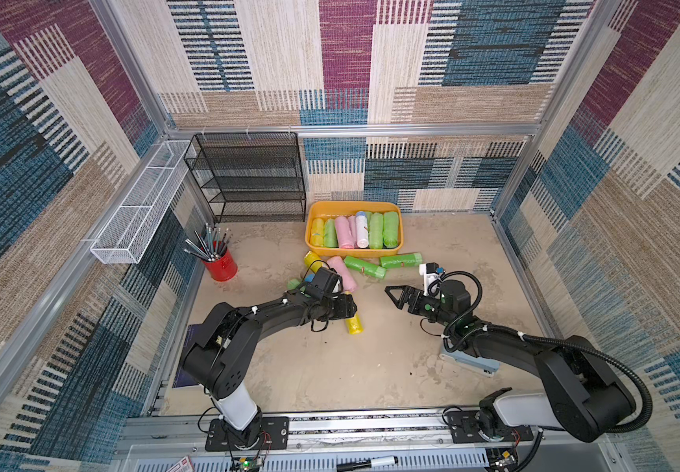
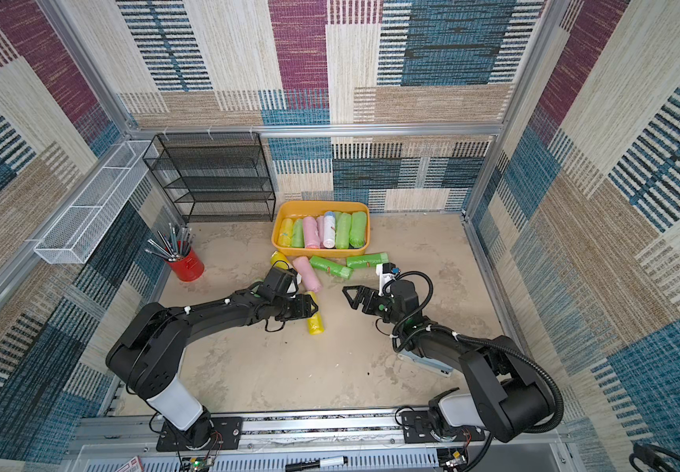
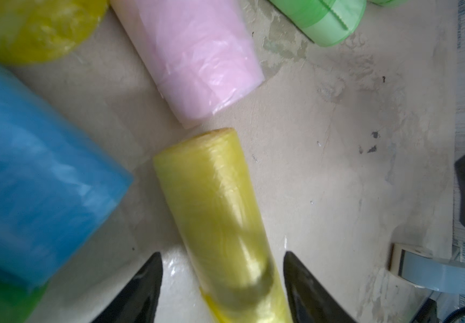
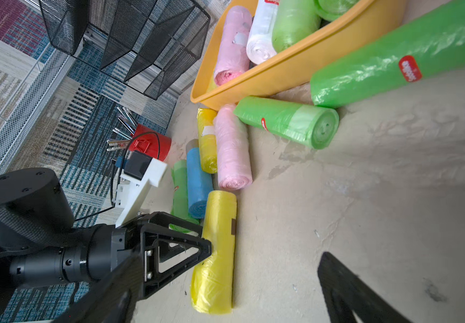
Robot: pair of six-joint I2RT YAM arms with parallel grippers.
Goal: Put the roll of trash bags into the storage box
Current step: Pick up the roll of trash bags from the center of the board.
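storage box (image 1: 352, 203): back of the table (image 1: 330, 367), well beyond the yellow roll (image 1: 354, 325).
right gripper (image 1: 394, 297): spread wide, empty, the farther one.
left gripper (image 3: 222, 253): directly over the yellow roll, jaws apart astride it, not yet pinching.
yellow roll: flat on the table, long axis pointing roughly boxward.

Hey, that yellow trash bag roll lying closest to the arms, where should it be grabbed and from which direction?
Take the yellow roll across its middle, from straight above. It lies flat on the table, so only its rounded long sides are free, and the pink roll crowds its far end. The left tool straddles it that way, jaws not touching.
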